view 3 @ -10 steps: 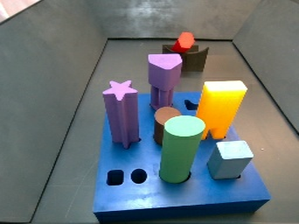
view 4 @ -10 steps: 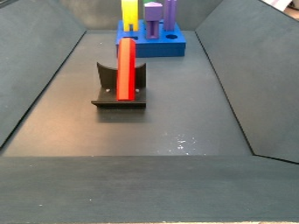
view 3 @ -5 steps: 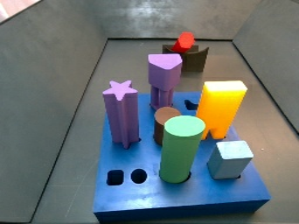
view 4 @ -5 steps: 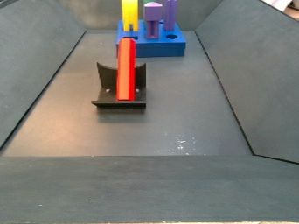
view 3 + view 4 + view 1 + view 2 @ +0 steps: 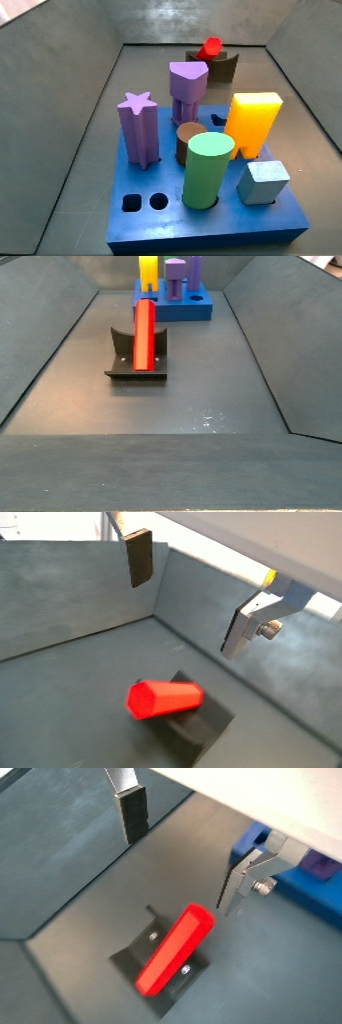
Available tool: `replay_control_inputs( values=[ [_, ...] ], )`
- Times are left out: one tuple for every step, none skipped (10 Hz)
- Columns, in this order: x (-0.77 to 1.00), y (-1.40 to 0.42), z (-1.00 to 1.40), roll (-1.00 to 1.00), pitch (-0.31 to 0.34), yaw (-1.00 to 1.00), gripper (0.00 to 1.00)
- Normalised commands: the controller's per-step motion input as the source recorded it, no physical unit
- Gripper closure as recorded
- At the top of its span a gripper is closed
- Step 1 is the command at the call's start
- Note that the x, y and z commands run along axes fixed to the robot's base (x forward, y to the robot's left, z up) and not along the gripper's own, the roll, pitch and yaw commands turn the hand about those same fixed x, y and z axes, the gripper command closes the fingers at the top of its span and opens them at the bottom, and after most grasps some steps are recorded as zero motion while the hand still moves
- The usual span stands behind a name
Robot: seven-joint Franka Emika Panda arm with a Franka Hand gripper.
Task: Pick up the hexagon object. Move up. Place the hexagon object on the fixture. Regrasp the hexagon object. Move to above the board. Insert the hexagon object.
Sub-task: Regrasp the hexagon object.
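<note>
1. in a wrist view, your claw (image 5: 201, 597) hangs above the hexagon object (image 5: 163, 698) with its two fingers spread wide and nothing between them. the red piece leans on the fixture (image 5: 201, 726) below. judge the step in hand as the regrasp: come straight down so the piece ends up between the pads, not under one finger (image 5: 138, 558).

2. in a wrist view from the other angle, the hexagon object (image 5: 177, 949) shows as a long red bar lying tilted on the fixture (image 5: 139, 956), with the blue board (image 5: 297, 880) just beyond. turn the claw (image 5: 187, 853) so the fingers close across two flat faces, not along its length.

3. in a side view, the claw is out of sight. the hexagon object (image 5: 211, 48) sits at the far end, on the fixture (image 5: 222, 64), beyond the board (image 5: 214, 230) and its pieces.

4. in a side view along the desk (image 5: 201, 396), the hexagon object (image 5: 142, 334) rests against the fixture (image 5: 135, 368). grip it mid-length and close gently, so it does not slide down the bracket.
</note>
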Motion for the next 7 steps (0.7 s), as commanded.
replay_control_inputs(
  values=[
    [0.05, -0.03, -0.01, 1.00, 0.047, 0.03, 0.00],
    [0.07, -0.03, -0.01, 1.00, 0.069, 0.03, 0.00],
    [0.08, -0.04, -0.01, 1.00, 0.090, 0.04, 0.00],
    [0.09, -0.04, -0.01, 1.00, 0.108, 0.05, 0.00],
    [0.10, -0.05, -0.01, 1.00, 0.147, 0.07, 0.00],
    [0.11, -0.05, -0.01, 1.00, 0.177, 0.10, 0.00],
    [0.13, -0.05, -0.01, 0.93, 0.208, 0.14, 0.00]
  ],
)
